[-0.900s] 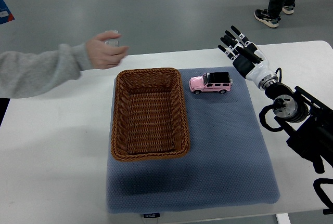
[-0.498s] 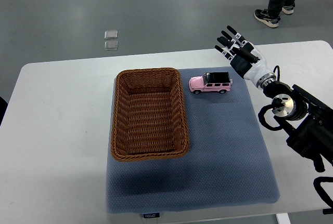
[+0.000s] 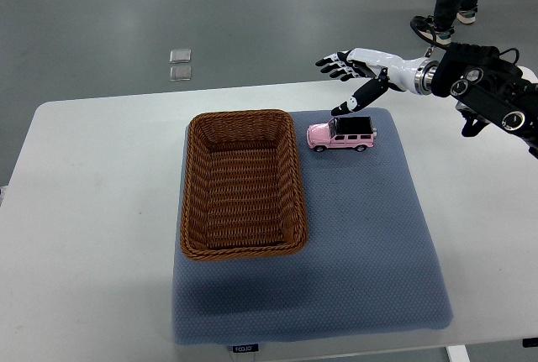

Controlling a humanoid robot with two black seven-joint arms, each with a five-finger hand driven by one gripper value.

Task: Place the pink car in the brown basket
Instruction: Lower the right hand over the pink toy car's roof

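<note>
On the blue mat [image 3: 353, 236], the pink car [image 3: 341, 134] sits where it was, just right of the brown basket [image 3: 241, 182] and outside it. Above the car, the right hand [image 3: 357, 70] has swung in from the table's right side and now hovers with fingers spread, holding nothing, thumb pointing down toward the car's roof without touching it.
</note>
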